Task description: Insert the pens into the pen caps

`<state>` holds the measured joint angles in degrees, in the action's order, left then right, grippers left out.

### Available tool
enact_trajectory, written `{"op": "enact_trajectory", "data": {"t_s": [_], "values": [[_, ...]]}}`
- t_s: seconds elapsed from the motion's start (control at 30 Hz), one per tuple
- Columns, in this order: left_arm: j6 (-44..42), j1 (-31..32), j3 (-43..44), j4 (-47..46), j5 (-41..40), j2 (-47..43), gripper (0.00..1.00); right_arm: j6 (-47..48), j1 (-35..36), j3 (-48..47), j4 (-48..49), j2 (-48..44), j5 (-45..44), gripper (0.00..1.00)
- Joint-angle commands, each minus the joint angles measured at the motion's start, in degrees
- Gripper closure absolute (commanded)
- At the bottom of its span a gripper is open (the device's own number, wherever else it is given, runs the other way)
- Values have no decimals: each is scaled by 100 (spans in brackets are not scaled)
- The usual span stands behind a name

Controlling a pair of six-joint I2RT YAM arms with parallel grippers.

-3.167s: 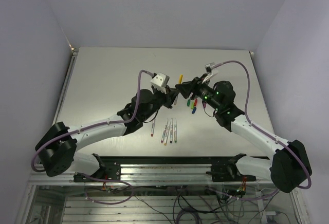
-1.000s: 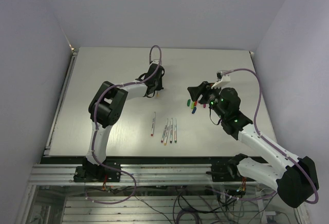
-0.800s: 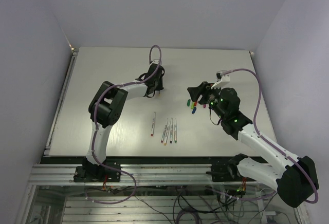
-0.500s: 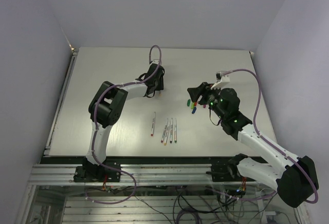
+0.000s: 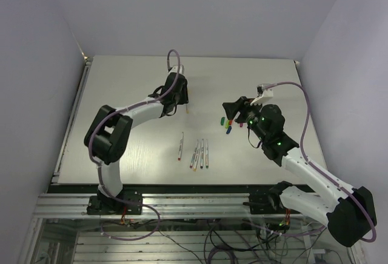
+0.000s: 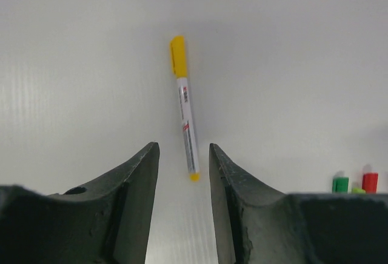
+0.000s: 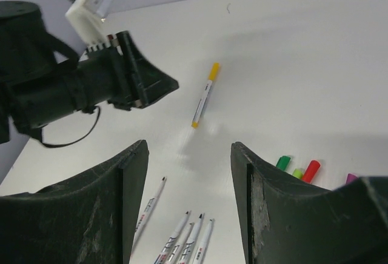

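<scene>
Yellow pen [image 6: 185, 109] lies capped, left gripper [image 6: 181, 150] and right gripper [image 7: 188, 146] both agape and empty; next, I reckon, grab one of the bare pens [image 5: 197, 154].

Soft, even white light fills all three views, bright but never harsh. From the top, the worktop [image 5: 121, 88] reads pale cream with no hot glare, the walls fall away to a cool lilac-grey, and the left arm [image 5: 138, 108] throws only a faint, soft-edged shadow. In the left wrist view the yellow-capped pen [image 6: 185, 115] is sharp, its shadow a thin smudge just beside it, while the jaws at the bottom edge are fairly sharp and dark grey. In the right wrist view the near jaws are blurred and underexposed, the loose pens [image 7: 182, 234] beyond are fairly crisp, and a vague grey shadow patch lies on the worktop
</scene>
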<state>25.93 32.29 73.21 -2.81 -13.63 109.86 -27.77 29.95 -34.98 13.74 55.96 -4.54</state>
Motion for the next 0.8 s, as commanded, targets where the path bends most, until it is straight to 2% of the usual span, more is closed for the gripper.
{"op": "enact_trajectory", "data": {"t_s": [0.0,0.17,0.33,0.5,0.77], "values": [[11,117,-607,164,-98,-677,51,43,1,113,-30,-140,-231,44],[-18,911,-1337,677,-820,-1302,51,-69,-12,165,-235,-138,-571,44],[244,1575,-1718,1277,-1108,-1683,51,-222,-9,118,-618,-86,-1198,44],[604,1966,-1998,1644,-1284,-2151,51,-489,-17,-74,-1250,98,-1781,44],[757,2256,-2170,2112,-1659,-2339,51,-613,-18,93,-1071,74,-1550,44]]}}
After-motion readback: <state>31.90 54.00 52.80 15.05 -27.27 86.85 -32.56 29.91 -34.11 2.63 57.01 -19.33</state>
